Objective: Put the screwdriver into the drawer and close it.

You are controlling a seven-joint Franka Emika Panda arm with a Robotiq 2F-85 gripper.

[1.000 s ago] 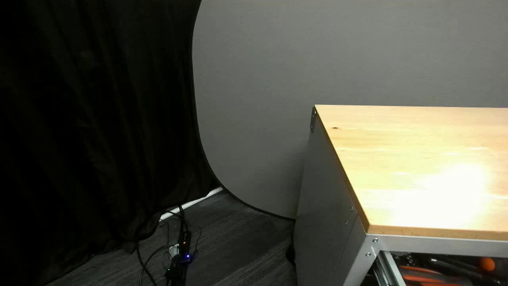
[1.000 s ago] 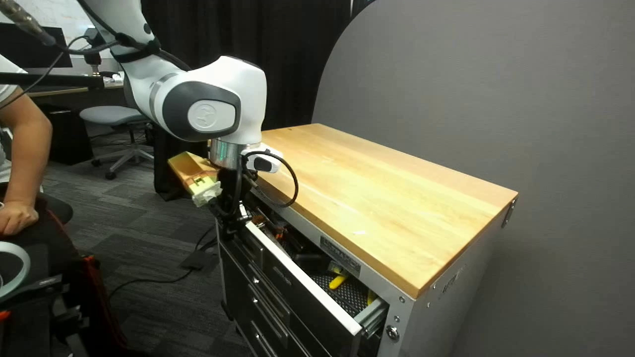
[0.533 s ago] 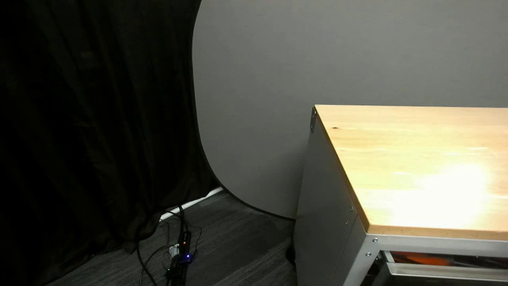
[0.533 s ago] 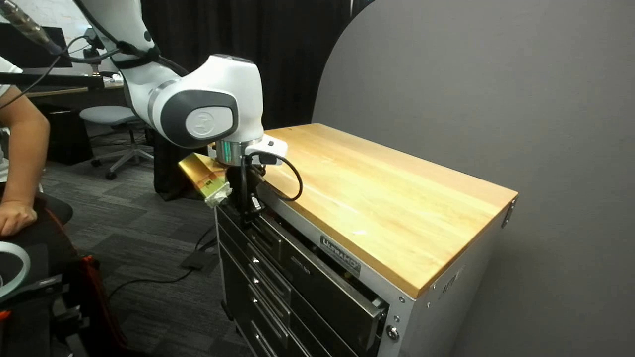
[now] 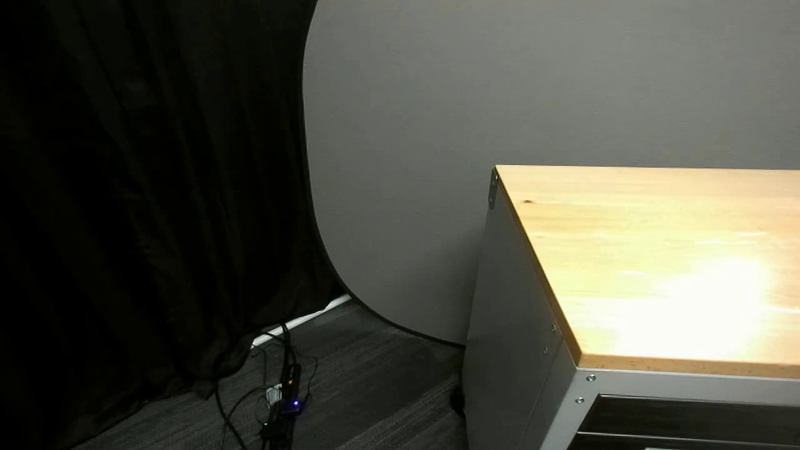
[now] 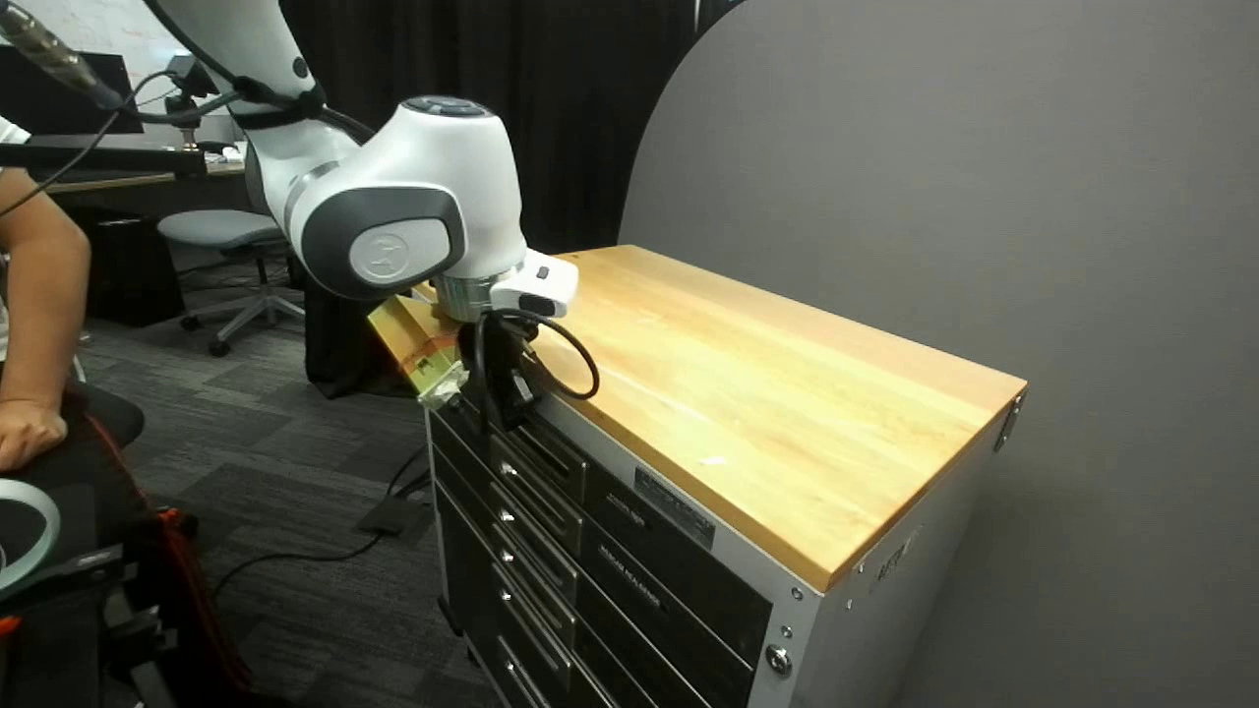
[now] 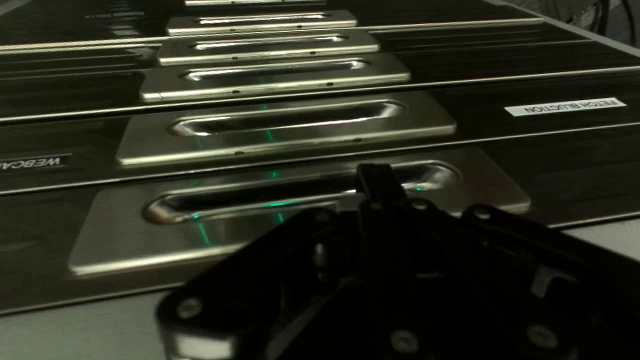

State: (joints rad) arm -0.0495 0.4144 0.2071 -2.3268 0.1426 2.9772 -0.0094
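Drawer shut, closed end effector right at its handle, perhaps touching it.

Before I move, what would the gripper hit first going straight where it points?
Likely the silver handle plate on the closed top drawer; depth is unclear, so the jaws may be touching it.

Gripper: matt body, shiny metal pins. Just ahead of it, handle plate: brushed metal; around that, drawer: smooth, glossy front. Beside gripper, tabletop: smooth wood, sheen. Beyond, curtain: matt cloth. Below, carpet: rough
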